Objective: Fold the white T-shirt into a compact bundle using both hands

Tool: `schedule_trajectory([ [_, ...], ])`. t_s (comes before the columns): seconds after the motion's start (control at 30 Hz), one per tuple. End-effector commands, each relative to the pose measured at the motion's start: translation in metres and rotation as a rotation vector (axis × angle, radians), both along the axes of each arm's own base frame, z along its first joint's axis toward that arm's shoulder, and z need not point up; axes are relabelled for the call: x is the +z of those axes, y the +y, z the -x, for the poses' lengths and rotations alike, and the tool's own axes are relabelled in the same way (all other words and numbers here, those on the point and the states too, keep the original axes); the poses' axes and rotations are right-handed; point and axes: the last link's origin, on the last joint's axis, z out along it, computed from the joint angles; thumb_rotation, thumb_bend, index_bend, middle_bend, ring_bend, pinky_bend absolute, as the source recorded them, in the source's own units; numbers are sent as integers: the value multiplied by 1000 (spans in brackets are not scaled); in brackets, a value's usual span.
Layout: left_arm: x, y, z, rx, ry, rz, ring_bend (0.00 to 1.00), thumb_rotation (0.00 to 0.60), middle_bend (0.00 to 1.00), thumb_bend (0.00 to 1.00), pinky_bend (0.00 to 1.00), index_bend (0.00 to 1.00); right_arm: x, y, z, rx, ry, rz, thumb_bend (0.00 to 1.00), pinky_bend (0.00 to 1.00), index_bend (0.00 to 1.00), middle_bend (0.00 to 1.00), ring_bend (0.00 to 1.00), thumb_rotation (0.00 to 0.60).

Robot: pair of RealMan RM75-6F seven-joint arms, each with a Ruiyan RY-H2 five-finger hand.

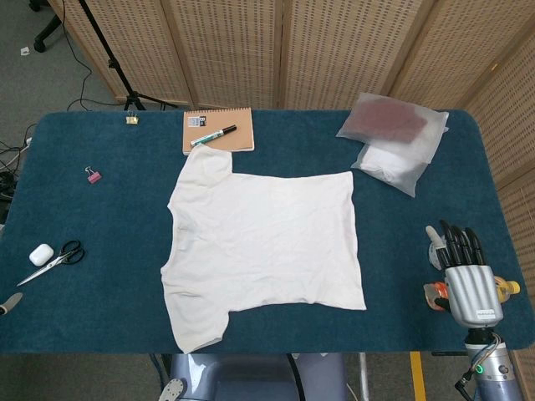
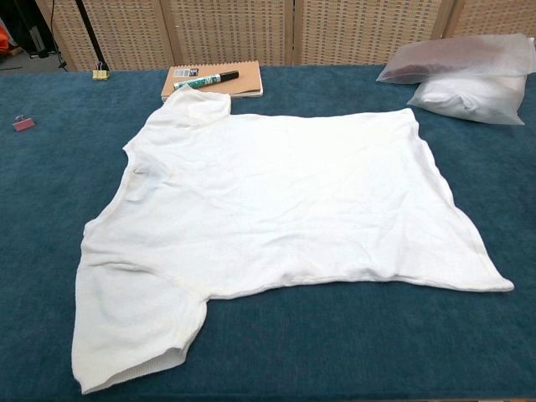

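The white T-shirt [image 1: 263, 242] [image 2: 276, 201] lies spread flat on the blue table [image 1: 100, 217], hem to the right. One sleeve reaches up to the notebook and the other points at the near edge. My right hand [image 1: 464, 267] hovers at the table's near right corner, well right of the shirt's hem, fingers straight and holding nothing. A small grey tip [image 1: 10, 302] at the left edge may belong to my left hand; the rest of it is out of frame. The chest view shows neither hand.
A brown notebook [image 1: 218, 131] [image 2: 219, 82] with a marker [image 1: 212, 135] on it touches the far sleeve. Two plastic bags [image 1: 393, 142] [image 2: 469, 75] lie at the back right. Scissors [image 1: 54, 261], a white case [image 1: 41, 254] and a pink clip [image 1: 93, 175] lie at the left.
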Motion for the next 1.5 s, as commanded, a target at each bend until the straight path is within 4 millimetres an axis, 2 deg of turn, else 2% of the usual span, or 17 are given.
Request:
schedule_trajectory([
  [0.03,0,0,0,1,0,0,0,600,0,0,0,0,0,1,-1,3,1,-3,0,0,0,0,0,600],
  [0.17,1,0,1,2,-2,-2,0,600,0,0,0,0,-6,4,-3,12,-9,-41,0,0,0,0,0,600],
  [0.27,0,0,-1,-4,-1,-2,0,600,0,0,0,0,-20,8,-6,52,-15,-148,0,0,6,0,0,600],
  [0.33,-1,0,-1,-9,3,-1,0,600,0,0,0,0,-30,9,-7,89,-7,-211,0,0,47,0,0,600],
  [0.47,-4,1,0,-2,13,12,0,600,0,0,0,0,-64,13,-9,151,-2,-340,0,0,202,0,0,600],
  [0.57,-4,2,1,3,12,10,0,600,0,0,0,0,-79,13,-10,171,-12,-379,0,0,314,0,0,600],
  [0.7,-1,2,3,12,4,-3,0,600,0,0,0,0,-100,7,-11,192,-2,-403,0,0,399,0,0,600],
  [0.8,0,2,4,16,2,-5,0,600,0,0,0,0,-107,3,-11,193,1,-409,1,0,458,0,0,600],
  [1.0,-3,4,5,26,9,7,0,600,0,0,0,0,-118,-2,-9,162,13,-437,53,0,504,0,0,600],
  [1.23,-3,4,6,29,10,4,0,600,0,0,0,0,-124,-6,-10,151,23,-443,53,0,510,0,0,600],
  [1.5,-4,4,6,31,9,7,0,600,0,0,0,0,-134,-11,-8,150,107,-453,151,0,510,0,0,600],
])
